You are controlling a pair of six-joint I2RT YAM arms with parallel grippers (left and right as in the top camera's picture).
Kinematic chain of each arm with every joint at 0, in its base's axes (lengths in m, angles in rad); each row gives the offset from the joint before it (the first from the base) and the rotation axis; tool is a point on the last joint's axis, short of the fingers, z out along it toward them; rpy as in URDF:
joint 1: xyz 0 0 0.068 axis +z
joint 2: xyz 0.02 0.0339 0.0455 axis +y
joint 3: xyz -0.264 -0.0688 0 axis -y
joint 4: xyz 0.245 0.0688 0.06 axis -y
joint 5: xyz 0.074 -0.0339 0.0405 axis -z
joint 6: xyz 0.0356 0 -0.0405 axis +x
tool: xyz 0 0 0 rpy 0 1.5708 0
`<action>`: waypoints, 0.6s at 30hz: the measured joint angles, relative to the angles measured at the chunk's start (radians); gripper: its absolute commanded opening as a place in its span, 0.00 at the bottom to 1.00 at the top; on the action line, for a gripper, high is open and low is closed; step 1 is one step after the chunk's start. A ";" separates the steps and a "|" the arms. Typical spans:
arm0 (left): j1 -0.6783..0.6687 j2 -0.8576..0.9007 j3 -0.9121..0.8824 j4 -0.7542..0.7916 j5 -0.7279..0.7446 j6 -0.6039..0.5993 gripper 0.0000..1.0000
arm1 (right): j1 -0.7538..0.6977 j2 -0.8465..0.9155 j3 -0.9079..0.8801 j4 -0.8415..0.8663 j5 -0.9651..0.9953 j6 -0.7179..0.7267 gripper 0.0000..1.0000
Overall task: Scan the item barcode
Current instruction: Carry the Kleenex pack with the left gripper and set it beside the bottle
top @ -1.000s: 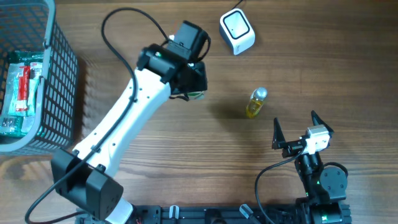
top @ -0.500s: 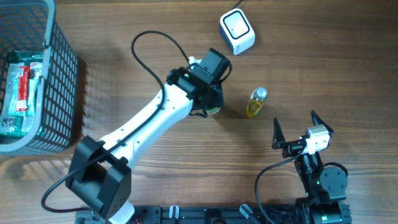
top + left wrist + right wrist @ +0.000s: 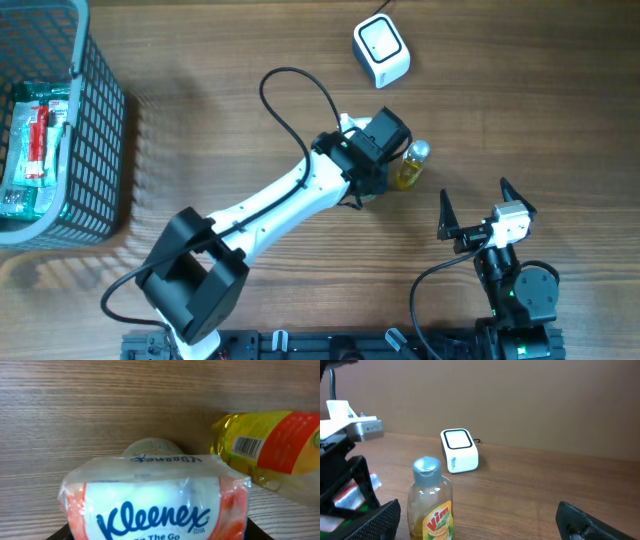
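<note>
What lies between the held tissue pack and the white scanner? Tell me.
Nothing: in the overhead view only bare table separates the tissue pack from the scanner; the bottle stands aside.

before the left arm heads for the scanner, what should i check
1. Kleenex pack gripped in the left pincer: ok, the wrist view shows it between the fingers.
2. Pack's barcode turned toward the scanner: cannot tell, no barcode shows on the pack.
3. Clearance from the yellow bottle: not ok, it stands close beside the pack.
4. Scanner unobstructed: ok, nothing stands around it.
5. Right pincer out of the way: ok, open and apart from the bottle.
</note>
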 measured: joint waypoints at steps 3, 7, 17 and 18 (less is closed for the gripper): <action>-0.010 0.015 0.000 -0.002 0.000 -0.003 0.40 | 0.000 0.000 0.000 0.000 0.000 0.000 1.00; -0.023 0.034 0.000 -0.005 0.000 -0.007 0.56 | 0.000 0.000 0.000 0.000 0.000 0.000 1.00; -0.027 0.037 0.000 -0.008 -0.003 -0.014 0.87 | 0.000 0.000 0.000 0.000 0.000 0.000 1.00; -0.027 0.037 0.000 -0.008 -0.003 -0.014 0.87 | 0.000 0.000 0.000 0.000 0.000 0.000 1.00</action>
